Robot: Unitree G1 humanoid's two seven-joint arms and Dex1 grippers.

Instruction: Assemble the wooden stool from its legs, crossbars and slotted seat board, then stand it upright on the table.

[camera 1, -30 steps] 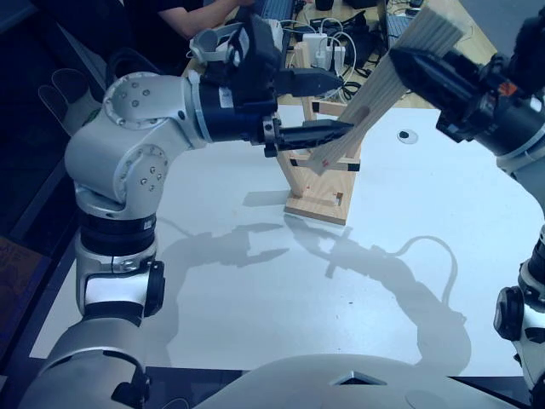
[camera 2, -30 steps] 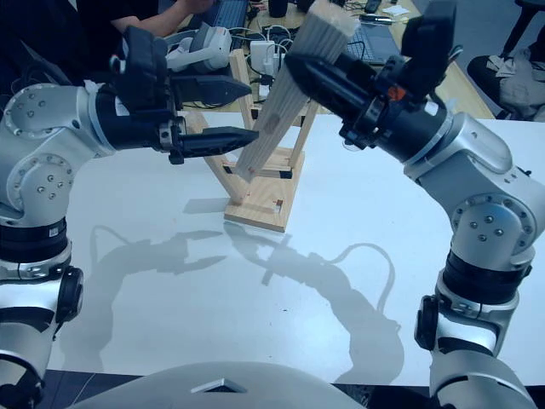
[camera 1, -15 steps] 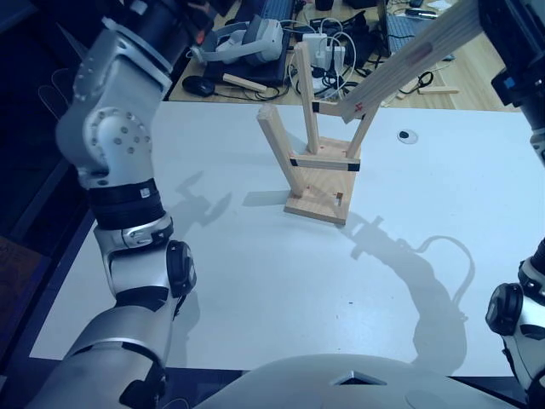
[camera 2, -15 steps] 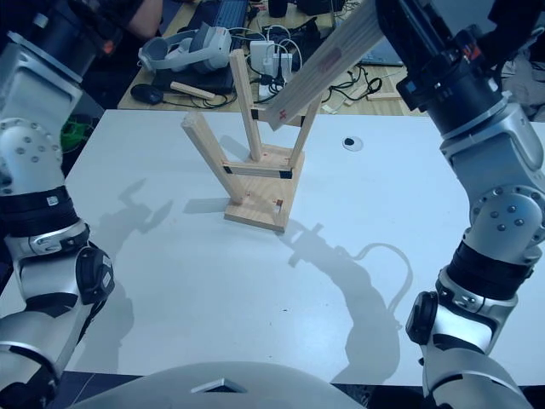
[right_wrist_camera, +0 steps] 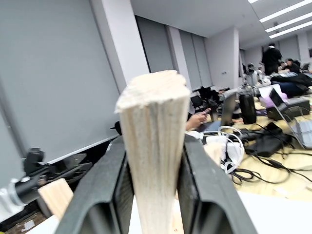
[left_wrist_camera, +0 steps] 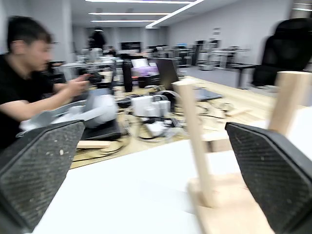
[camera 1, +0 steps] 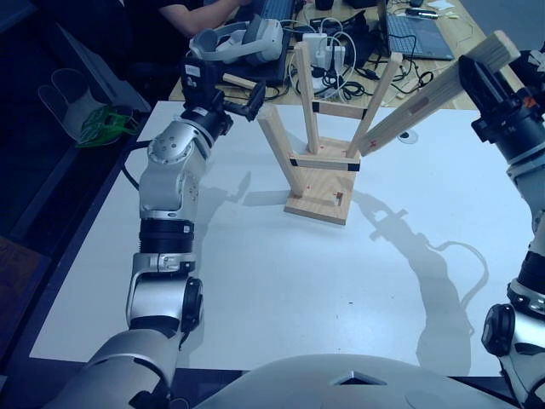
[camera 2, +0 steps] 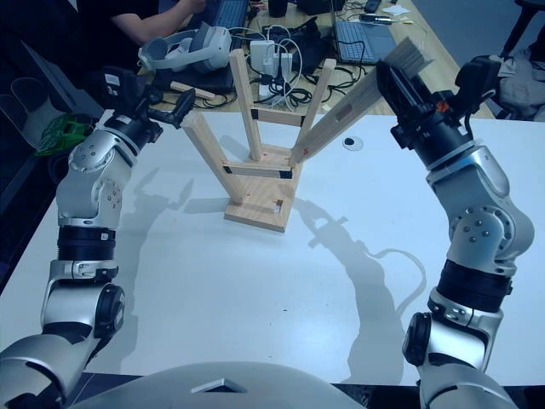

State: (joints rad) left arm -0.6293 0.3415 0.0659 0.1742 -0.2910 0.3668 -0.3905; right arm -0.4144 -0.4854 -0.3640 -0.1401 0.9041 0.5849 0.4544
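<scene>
The stool stands upside down on the white table, its seat board (camera 1: 317, 204) flat on the top. Three legs (camera 1: 305, 94) point upward, joined by crossbars (camera 1: 324, 162). My right gripper (camera 1: 490, 81) is shut on a fourth wooden leg (camera 1: 417, 111). That leg slants down to the left, and its lower end is still above the seat board, at the near crossbar's right end. In the right wrist view the leg (right_wrist_camera: 153, 146) is clamped between both fingers (right_wrist_camera: 105, 195). My left gripper (camera 1: 241, 94) is open at the table's far left edge, just left of the tilted leg (camera 1: 277, 145).
Behind the table a cluttered desk carries a headset (camera 1: 234, 43), laptops and cables (camera 1: 328, 43). A small round grommet (camera 1: 409, 136) sits in the tabletop at the far right. The near half of the table (camera 1: 255, 298) is bare.
My left arm has come down from high up and now sits beside the stool's tilted leg. My right arm has swung the held leg down, its lower end now at crossbar height above the seat board.
</scene>
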